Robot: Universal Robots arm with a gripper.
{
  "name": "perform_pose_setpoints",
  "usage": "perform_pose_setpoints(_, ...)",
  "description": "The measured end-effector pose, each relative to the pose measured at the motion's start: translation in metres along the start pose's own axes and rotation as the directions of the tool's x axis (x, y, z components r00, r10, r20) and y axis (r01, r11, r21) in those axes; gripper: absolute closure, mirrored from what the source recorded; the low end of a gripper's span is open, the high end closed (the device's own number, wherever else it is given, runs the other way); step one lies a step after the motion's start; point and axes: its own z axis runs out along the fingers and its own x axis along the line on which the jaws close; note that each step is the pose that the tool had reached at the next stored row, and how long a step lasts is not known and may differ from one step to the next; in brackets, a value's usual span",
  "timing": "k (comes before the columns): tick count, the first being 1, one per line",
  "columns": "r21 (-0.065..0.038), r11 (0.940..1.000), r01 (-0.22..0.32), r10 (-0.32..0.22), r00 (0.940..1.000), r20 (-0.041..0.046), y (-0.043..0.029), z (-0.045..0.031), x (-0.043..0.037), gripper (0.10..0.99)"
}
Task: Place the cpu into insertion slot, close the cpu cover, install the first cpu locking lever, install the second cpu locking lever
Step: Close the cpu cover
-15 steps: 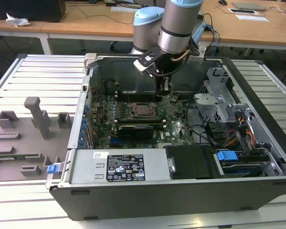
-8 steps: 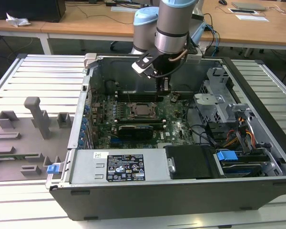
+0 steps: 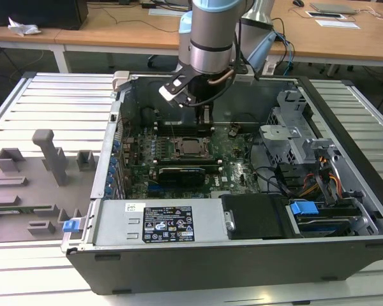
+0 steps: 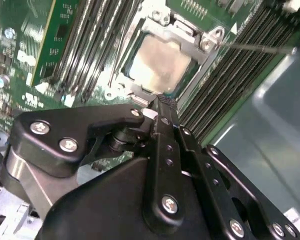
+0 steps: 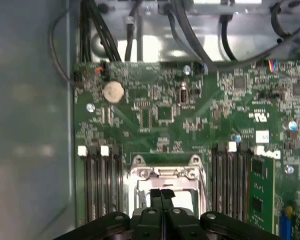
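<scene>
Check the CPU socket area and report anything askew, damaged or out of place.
Nothing stands out. The cpu lies flat and square in the window of the cpu cover, with no bent or loose part visible around it. The shut gripper sits at the cover's edge.

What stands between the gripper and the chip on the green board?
Nothing visible does. The shut gripper hangs close to the chip, and the chip's grey top shows bare inside the window of the silver cover.
</scene>
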Motion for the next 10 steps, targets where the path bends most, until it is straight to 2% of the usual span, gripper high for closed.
perform_pose_setpoints(10, -0.013, 0.9999, 0.001, -0.001, 1.0000, -0.0005, -0.0153, 0.0067, -0.0089, 0.980)
